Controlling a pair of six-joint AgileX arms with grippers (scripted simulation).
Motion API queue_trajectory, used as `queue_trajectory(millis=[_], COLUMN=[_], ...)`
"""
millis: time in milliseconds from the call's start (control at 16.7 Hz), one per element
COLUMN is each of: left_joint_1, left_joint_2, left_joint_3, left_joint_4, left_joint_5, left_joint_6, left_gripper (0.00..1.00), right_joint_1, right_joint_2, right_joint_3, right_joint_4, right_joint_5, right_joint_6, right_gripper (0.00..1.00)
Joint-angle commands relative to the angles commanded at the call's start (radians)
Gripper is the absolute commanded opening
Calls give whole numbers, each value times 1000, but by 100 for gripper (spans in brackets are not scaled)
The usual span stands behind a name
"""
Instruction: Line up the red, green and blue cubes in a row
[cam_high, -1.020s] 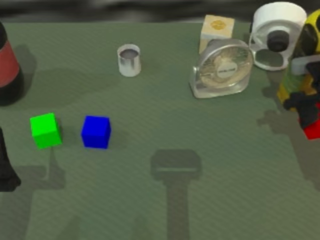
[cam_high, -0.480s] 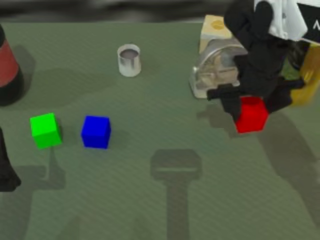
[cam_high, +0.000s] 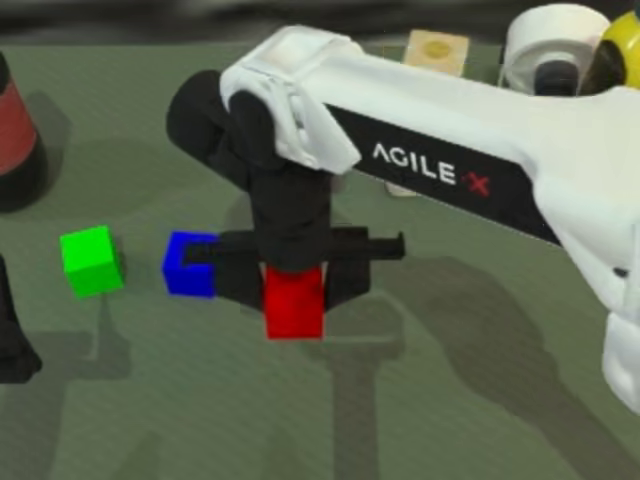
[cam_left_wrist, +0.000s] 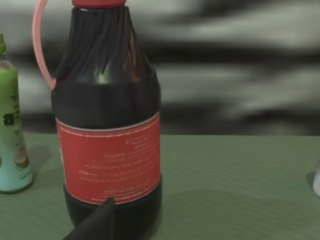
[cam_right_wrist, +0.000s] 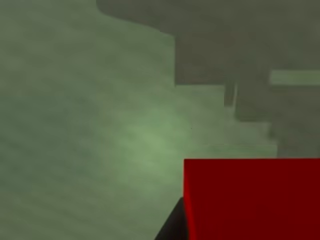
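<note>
The red cube hangs just above the table, right of the blue cube, and my right gripper is shut on it from above. In the right wrist view the red cube fills the corner next to one dark finger. The gripper's black body covers the blue cube's right side. The green cube sits left of the blue one, in about the same row. My left gripper is parked at the table's left edge.
A dark bottle with a red label stands at the far left, with a pale green bottle beside it. A cream box and a white round object stand at the back right. The right arm spans the middle.
My right arm has swept left across the table with the red cube, from the right edge to just right of the blue cube. The green and blue cubes have not moved.
</note>
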Motion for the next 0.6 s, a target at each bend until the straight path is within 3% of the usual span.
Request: queue_trajectory(millis=[180, 600], left_joint_1=[0, 0], left_joint_2=[0, 0], left_joint_3=[0, 0], left_joint_4=[0, 0], left_joint_5=[0, 0], left_joint_6=[0, 0], left_gripper=[100, 100], right_joint_1=[81, 87], right_joint_2=[24, 22], right_joint_3=[65, 51], right_joint_4=[-24, -6], right_joint_5=[6, 4], right_joint_6=[85, 90], right_gripper=[0, 0])
